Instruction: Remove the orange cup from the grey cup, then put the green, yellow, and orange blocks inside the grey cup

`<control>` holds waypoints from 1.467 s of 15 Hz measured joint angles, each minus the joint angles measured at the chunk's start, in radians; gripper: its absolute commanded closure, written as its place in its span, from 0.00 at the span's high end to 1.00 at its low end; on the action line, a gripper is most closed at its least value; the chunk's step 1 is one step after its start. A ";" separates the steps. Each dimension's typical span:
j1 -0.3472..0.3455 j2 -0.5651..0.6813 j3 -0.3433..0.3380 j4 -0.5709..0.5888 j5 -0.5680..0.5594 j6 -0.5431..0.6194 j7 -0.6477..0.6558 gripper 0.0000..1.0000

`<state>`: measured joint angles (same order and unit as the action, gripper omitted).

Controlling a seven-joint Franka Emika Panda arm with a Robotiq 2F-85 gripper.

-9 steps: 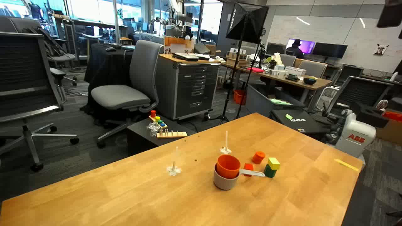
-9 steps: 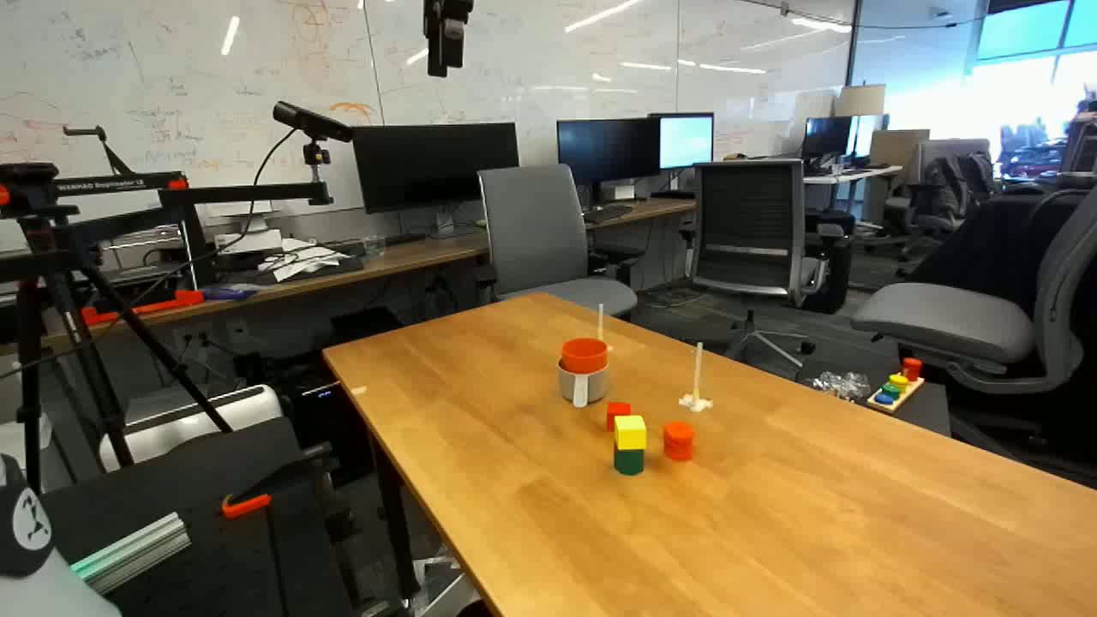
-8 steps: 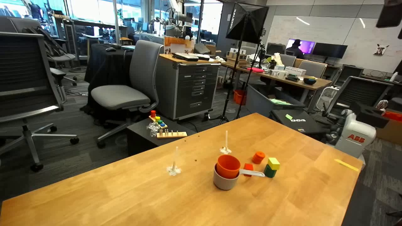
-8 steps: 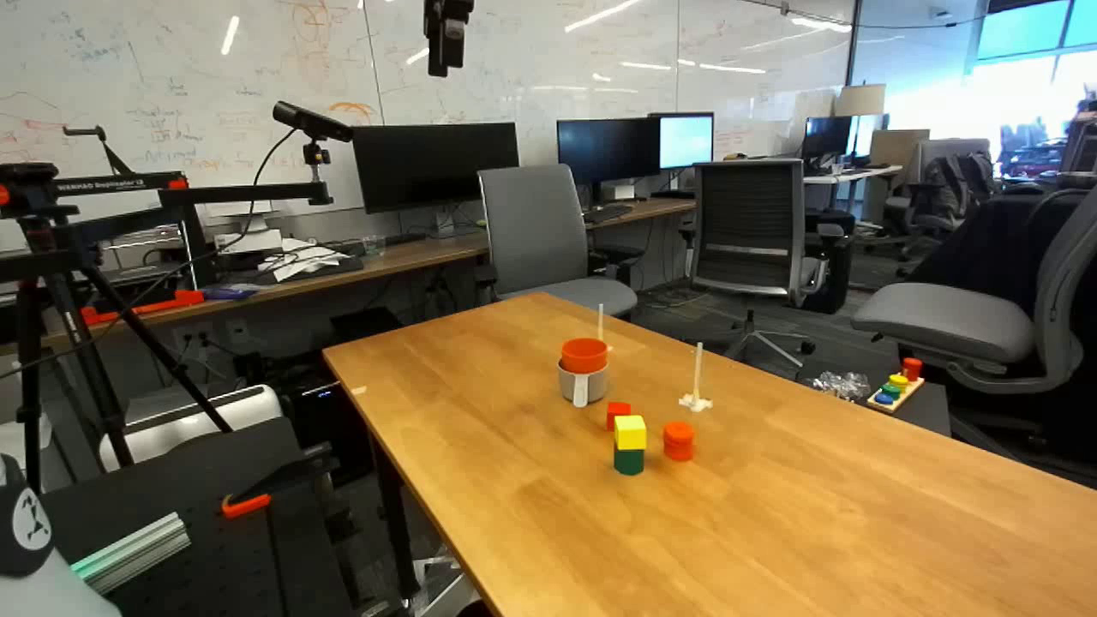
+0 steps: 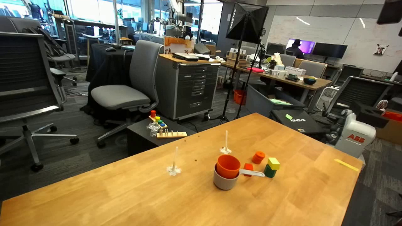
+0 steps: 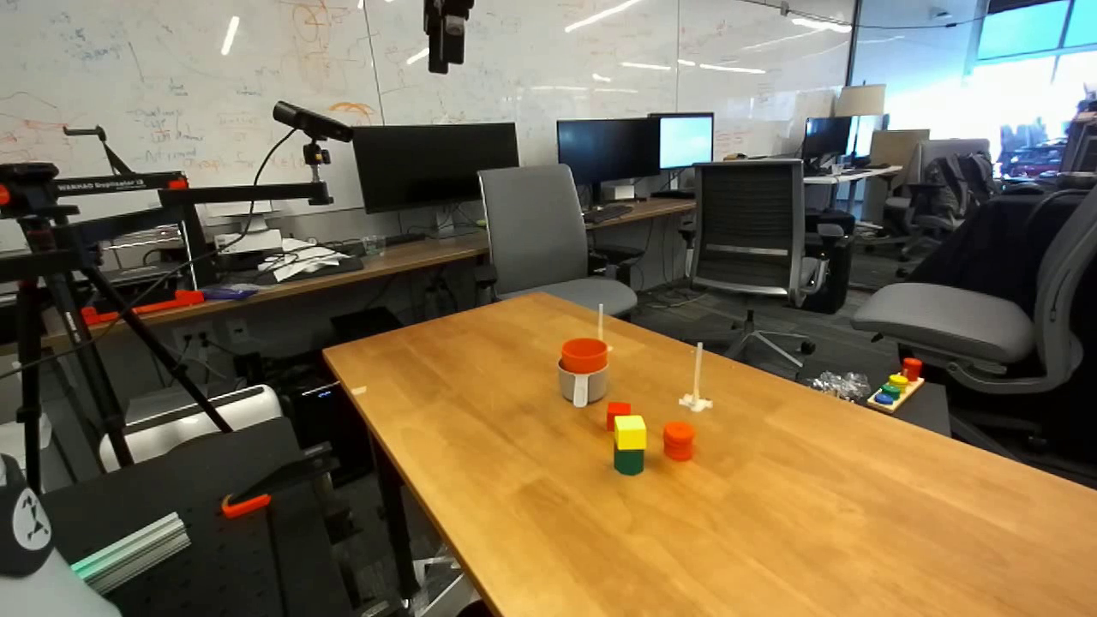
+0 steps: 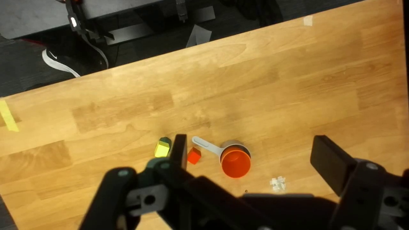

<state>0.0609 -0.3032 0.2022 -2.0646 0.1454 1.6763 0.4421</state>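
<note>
The orange cup (image 5: 228, 166) (image 6: 584, 356) (image 7: 235, 163) sits tilted inside the grey cup (image 5: 225, 183) (image 6: 572, 385), whose handle (image 7: 206, 145) points toward the blocks. A yellow block (image 5: 274, 163) (image 6: 630, 432) (image 7: 162, 149) rests on a dark green block (image 5: 269, 171) (image 6: 628, 460) (image 7: 165, 140). An orange round block (image 5: 258, 157) (image 6: 679, 440) stands near them; the wrist view does not show it. My gripper (image 7: 250, 142) is wide open and empty, high above the table, with the cups below between its fingers. One dark finger (image 6: 446, 38) shows at the top of an exterior view.
A red cube (image 5: 248, 169) (image 6: 618, 415) (image 7: 194, 156) lies beside the grey cup's handle. Two thin upright sticks (image 5: 226, 139) (image 5: 176, 158) are stuck to the wooden table (image 7: 223, 95) behind the cups. Yellow tape (image 5: 346, 164) marks the table near an edge.
My gripper has stayed at about the same height in the exterior views. The cups and blocks have not moved.
</note>
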 measured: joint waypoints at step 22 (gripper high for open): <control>0.176 0.839 -0.053 0.597 -0.282 0.031 0.106 1.00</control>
<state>0.2374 0.5355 0.1491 -1.4671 -0.1366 1.7077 0.5485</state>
